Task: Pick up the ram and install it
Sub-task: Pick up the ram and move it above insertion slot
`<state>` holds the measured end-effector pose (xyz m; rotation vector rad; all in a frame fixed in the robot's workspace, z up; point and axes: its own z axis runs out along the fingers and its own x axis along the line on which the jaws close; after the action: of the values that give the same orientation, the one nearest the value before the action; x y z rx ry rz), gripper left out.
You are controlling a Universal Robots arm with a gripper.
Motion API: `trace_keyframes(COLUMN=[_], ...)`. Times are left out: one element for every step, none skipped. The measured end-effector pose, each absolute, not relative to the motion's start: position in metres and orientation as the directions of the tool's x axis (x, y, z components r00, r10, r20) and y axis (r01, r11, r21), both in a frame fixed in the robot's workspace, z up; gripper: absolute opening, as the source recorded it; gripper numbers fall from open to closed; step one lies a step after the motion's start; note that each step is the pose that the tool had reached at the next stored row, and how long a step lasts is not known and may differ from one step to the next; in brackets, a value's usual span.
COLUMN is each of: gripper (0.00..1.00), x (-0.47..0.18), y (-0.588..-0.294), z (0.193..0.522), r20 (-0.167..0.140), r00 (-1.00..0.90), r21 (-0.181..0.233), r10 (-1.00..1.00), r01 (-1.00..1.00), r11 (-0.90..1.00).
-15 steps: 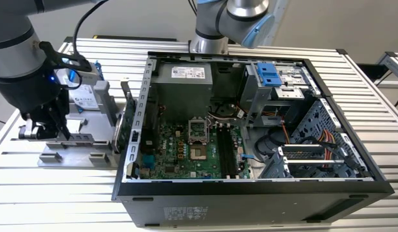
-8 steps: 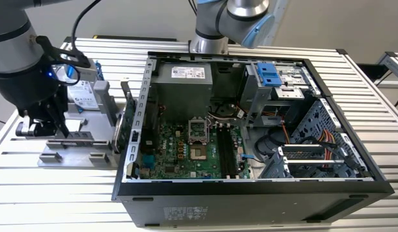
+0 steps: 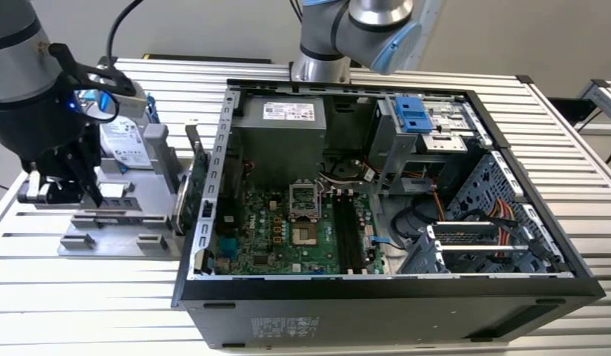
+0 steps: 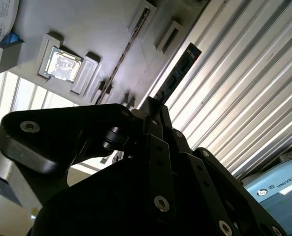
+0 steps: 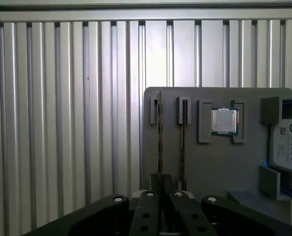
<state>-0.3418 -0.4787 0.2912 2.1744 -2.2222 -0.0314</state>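
The black multi-link gripper has its jaws drawn narrow, clamped on the middle of the ram, a long, thin, dark circuit-board stick. The ram is held on edge in the air above the outer edge of the grey slotted fixture plate, beside the ribbed aluminium tabletop. A second thin stick stands just beside it.

A ribbed metal table bears an open computer case beside a grey parts holder.

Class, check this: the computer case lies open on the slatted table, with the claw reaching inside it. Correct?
No. In the exterior view the claw is outside the open computer case, over the grey parts holder on the exterior view's left.
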Motion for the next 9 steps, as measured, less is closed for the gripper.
trace_keyframes(gripper=[0.00, 0.00, 0.00, 0.00, 0.00, 0.00, 0.00, 0.00, 0.00], x=[-0.3418, -0.3418, -0.3418, -0.3418, -0.3418, -0.3418, -0.3418, -0.3418, -0.3418], y=[-0.4787, -0.4787, -0.4787, -0.4787, -0.4787, -0.4787, -0.4787, -0.4787, -0.4787], z=[0.2923, 0.2932, 0.2940, 0.2958, 0.2965, 0.2972, 0.2980, 0.2987, 0.2994], r20=[0.009, 0.009, 0.009, 0.009, 0.009, 0.009, 0.009, 0.009, 0.009], r00=[-0.022, -0.022, -0.022, -0.022, -0.022, -0.022, -0.022, -0.022, -0.022], r21=[0.037, 0.037, 0.037, 0.037, 0.037, 0.037, 0.037, 0.037, 0.037], r10=[-1.000, -1.000, -1.000, -1.000, -1.000, -1.000, -1.000, -1.000, -1.000], r01=[-0.999, -0.999, -0.999, -0.999, -0.999, -0.999, -0.999, -0.999, -0.999], r11=[0.022, 0.022, 0.022, 0.022, 0.022, 0.022, 0.022, 0.022, 0.022])
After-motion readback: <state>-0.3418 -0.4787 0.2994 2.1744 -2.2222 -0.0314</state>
